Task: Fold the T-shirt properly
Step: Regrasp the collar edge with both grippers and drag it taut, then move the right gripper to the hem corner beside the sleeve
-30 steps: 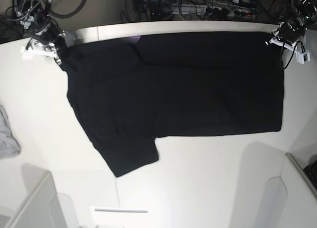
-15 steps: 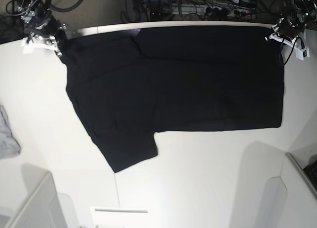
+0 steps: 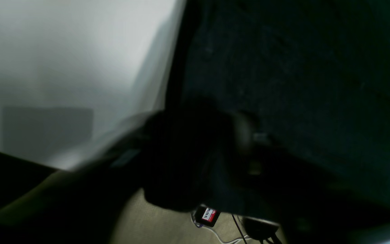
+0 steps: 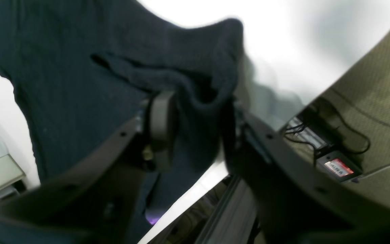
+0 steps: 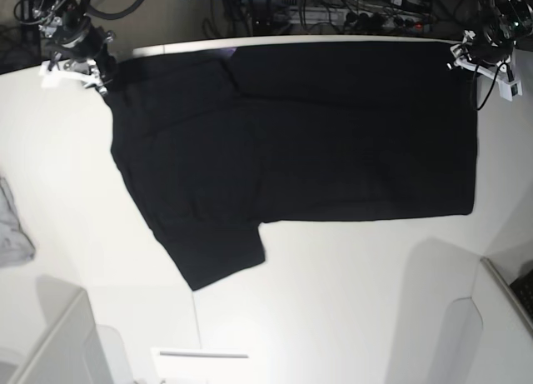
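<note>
seen from the base, black t-shirt (image 5: 291, 134) spread flat on the white table (image 5: 350, 301), pulled farther back than before; at the right wrist, right claw (image 4: 195, 118) parted around bunched cloth; left claw (image 3: 215, 152) too dark to tell.

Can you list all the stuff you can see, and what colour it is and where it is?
T-shirt: one, black, spread flat across the far half of the table, one sleeve pointing to the near edge.
Table: one, white, under everything.
Grey cloth: one, grey, at the table's left edge in the base view, cut off by the frame.
Cables: many, dark, on the floor behind the table.
Left claw: one, black and white, at the shirt's far corner on the base view's right.
Right claw: one, black, jaws apart with a fold of the shirt between them, at the shirt's other far corner.
</note>
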`<move>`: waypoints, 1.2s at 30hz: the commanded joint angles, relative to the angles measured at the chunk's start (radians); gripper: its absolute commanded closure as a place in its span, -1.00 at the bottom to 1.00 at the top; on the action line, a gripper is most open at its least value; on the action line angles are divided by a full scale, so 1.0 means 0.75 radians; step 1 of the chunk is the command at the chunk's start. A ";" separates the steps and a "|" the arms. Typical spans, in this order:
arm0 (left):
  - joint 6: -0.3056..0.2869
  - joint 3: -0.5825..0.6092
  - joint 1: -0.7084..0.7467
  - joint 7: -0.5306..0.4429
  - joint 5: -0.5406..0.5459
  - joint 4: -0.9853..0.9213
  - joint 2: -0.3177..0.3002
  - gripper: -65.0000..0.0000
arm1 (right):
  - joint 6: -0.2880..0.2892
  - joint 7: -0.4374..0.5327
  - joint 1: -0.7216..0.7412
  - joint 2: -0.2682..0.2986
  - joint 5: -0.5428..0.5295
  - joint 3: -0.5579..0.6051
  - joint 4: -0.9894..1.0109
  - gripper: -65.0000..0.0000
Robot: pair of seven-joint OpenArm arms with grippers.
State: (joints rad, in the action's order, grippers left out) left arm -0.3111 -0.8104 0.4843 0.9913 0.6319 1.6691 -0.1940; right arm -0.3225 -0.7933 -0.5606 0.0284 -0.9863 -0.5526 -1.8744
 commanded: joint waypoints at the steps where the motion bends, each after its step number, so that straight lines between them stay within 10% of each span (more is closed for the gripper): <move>1: 0.003 -0.015 0.004 -0.017 0.010 0.024 -0.023 -0.15 | 0.008 0.015 -0.004 0.012 -0.008 -0.009 -0.020 0.19; 20: 0.005 -0.324 -0.066 -0.017 0.007 0.028 -0.098 -0.34 | 0.010 0.044 0.071 0.100 -0.008 -0.240 0.015 -0.05; 36: -0.004 -0.107 -0.319 -0.017 -0.277 0.052 -0.195 -0.33 | 0.012 0.050 0.607 0.348 -0.008 0.255 0.354 -0.05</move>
State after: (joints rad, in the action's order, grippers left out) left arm -0.3157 -0.8787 0.2459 0.9939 0.4290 1.6917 -0.3176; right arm -0.3218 -0.7696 -0.1184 0.2687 -0.9871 -0.3546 -1.5917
